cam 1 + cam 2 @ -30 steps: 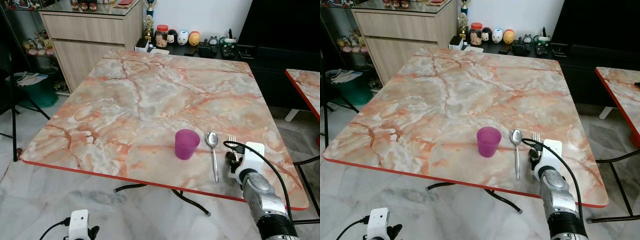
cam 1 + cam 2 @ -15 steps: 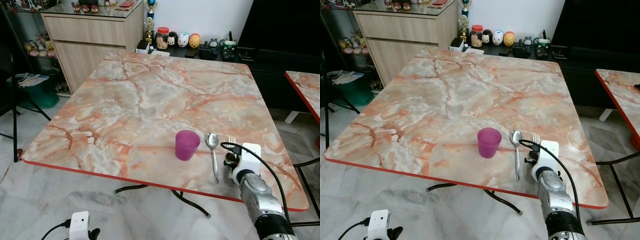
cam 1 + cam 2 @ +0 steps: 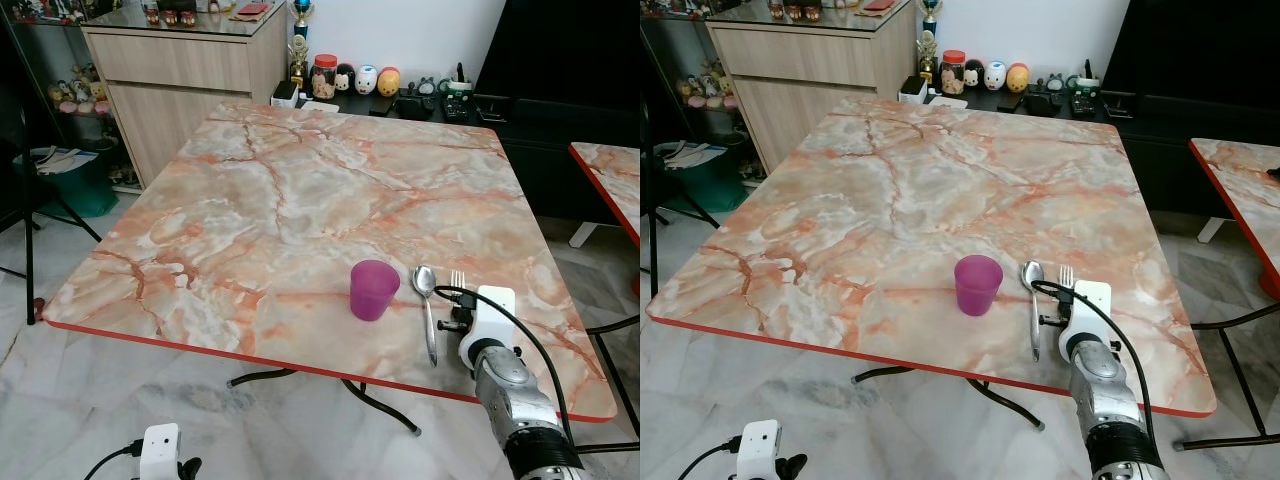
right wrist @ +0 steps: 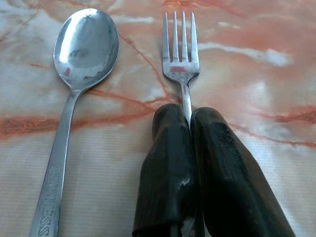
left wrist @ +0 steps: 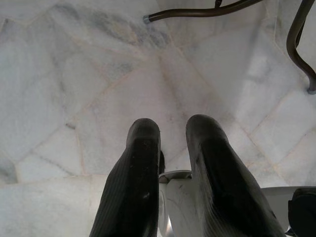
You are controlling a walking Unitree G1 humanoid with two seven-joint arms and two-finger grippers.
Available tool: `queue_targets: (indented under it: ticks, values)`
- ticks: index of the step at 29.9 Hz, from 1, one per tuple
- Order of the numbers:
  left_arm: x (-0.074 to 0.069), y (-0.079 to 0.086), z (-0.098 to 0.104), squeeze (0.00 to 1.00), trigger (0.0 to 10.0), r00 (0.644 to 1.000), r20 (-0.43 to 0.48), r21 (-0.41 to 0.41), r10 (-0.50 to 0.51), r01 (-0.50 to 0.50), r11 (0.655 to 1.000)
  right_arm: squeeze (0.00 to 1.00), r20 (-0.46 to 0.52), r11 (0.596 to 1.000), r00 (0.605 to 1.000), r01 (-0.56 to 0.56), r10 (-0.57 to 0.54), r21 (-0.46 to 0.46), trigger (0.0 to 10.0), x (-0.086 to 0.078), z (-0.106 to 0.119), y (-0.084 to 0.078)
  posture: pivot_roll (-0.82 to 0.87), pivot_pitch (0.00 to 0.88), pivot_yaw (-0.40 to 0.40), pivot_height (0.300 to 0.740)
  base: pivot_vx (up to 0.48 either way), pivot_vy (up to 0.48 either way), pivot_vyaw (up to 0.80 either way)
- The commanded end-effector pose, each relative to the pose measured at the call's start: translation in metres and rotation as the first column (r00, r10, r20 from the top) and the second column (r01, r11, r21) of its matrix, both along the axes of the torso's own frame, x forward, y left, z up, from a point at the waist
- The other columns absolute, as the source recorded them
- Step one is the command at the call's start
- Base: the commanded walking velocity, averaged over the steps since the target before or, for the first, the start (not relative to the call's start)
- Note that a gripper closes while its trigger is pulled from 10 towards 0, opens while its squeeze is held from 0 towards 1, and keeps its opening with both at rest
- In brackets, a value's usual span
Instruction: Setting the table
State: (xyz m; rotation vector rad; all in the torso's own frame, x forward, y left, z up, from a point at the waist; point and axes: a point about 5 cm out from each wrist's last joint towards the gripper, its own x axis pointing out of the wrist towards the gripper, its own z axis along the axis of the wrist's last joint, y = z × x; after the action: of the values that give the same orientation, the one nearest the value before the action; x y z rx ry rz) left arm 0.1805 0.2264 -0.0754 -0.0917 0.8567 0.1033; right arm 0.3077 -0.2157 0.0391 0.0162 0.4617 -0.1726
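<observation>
- I am reading stamped capital letters running along the handle of the spoon in the right wrist view; they look like "GUINNESS", though the first letters are hard to make out.
- I am finding nothing else legible.

I see a home dining room: marble-patterned table, wooden sideboard, toy figurines on a low shelf, tiled floor
</observation>
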Motion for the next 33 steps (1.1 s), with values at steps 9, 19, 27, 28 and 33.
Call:
queue_targets:
  ticks: [9,19,27,28,33]
  values:
    - [-0.002,-0.003,-0.002,0.0,10.0,1.0,-0.008,-0.014,0.004,-0.004,1.0,0.0,-0.005,0.982,0.994,0.106,-0.108,-0.158,10.0,-0.012,0.002,-0.024,0.05,0.0,-0.054,0.74,0.0,0.0,0.0]
    - [-0.001,-0.005,-0.002,0.0,10.0,1.0,-0.002,-0.013,0.003,-0.003,1.0,0.0,0.204,0.979,0.975,0.125,-0.09,-0.164,10.0,-0.003,0.037,-0.023,0.05,0.0,-0.051,0.74,0.0,0.0,0.0]
    - [-0.003,-0.005,-0.003,0.0,10.0,1.0,-0.004,-0.007,-0.001,0.001,1.0,0.0,0.468,0.991,0.883,0.029,0.037,-0.133,10.0,-0.001,0.074,0.0,0.05,0.0,-0.048,0.74,0.0,0.0,0.0]
    - [-0.004,-0.005,-0.003,0.0,10.0,1.0,-0.004,-0.006,-0.003,0.003,1.0,0.0,0.482,0.99,0.875,0.02,0.049,-0.137,10.0,-0.001,0.077,0.003,0.05,0.0,-0.048,0.74,0.0,0.0,0.0]
    - [-0.005,-0.004,-0.003,0.0,10.0,1.0,-0.009,0.014,-0.011,0.011,1.0,0.0,0.577,0.986,0.809,-0.013,0.108,-0.166,10.0,-0.009,0.095,0.014,0.06,0.0,-0.053,0.74,0.0,0.0,0.0]
